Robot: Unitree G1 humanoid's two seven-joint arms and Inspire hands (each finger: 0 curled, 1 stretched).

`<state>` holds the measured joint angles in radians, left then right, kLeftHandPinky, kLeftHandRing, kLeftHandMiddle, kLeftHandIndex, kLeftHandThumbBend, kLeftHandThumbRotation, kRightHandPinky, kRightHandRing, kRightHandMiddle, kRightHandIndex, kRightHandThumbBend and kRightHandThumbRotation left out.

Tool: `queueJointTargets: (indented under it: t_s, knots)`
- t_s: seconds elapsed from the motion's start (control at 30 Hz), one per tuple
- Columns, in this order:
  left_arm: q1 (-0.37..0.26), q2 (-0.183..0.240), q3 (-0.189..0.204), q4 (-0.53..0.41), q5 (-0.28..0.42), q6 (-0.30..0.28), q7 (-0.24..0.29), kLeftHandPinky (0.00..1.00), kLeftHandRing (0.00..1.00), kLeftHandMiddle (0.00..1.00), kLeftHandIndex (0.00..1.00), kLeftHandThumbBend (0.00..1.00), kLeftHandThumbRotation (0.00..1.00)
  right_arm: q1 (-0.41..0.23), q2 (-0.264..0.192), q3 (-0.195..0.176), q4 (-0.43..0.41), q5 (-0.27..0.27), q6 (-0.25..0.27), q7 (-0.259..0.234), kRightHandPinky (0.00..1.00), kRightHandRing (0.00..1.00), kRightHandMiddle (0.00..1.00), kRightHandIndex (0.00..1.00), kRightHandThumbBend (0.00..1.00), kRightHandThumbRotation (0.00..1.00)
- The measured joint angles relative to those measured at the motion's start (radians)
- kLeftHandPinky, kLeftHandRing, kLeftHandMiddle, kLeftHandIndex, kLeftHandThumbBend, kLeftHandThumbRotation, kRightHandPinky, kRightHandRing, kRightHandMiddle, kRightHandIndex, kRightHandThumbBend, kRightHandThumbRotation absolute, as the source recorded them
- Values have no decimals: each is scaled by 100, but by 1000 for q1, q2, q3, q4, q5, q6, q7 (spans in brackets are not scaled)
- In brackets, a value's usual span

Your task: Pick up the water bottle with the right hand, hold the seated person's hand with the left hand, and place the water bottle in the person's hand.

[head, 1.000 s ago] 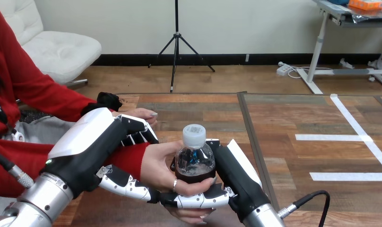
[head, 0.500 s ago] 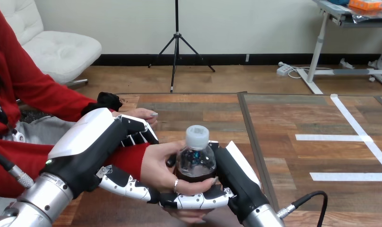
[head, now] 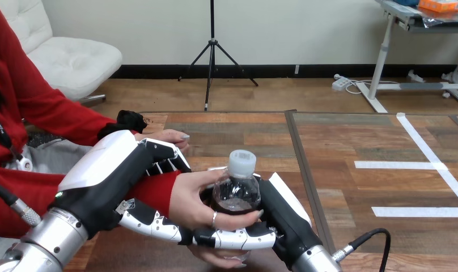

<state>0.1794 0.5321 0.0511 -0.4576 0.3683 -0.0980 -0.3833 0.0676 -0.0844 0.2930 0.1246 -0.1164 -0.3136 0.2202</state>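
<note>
The bottle point(head: 236, 192) stands upright over the table's point(head: 351, 141) near edge, in the person's near hand point(head: 191, 199), which wraps its left side. My right hand point(head: 286, 218) is opening to release it from the right, fingers point(head: 238, 238) curled round its base. Further left, my left hand point(head: 110, 173) is closed round the person's wrist point(head: 158, 190).

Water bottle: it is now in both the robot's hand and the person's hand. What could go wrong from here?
The person's hand grips the water bottle while the right hand is letting go; opening too early might drop it. The two sit close together, so a pinch seems possible.
</note>
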Motion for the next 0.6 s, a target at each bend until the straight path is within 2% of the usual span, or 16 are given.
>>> queueJointTargets:
  t_s: [0.47,0.6]
  knots:
    - [0,2,0,1,7,-19,6,50,55,58,59,100,0,2,0,-8,0,12,0,17,91,94,95,98,100,58]
    - [0,2,0,1,17,-21,6,53,59,62,63,100,3,2,0,-14,0,17,0,20,92,95,95,99,100,60]
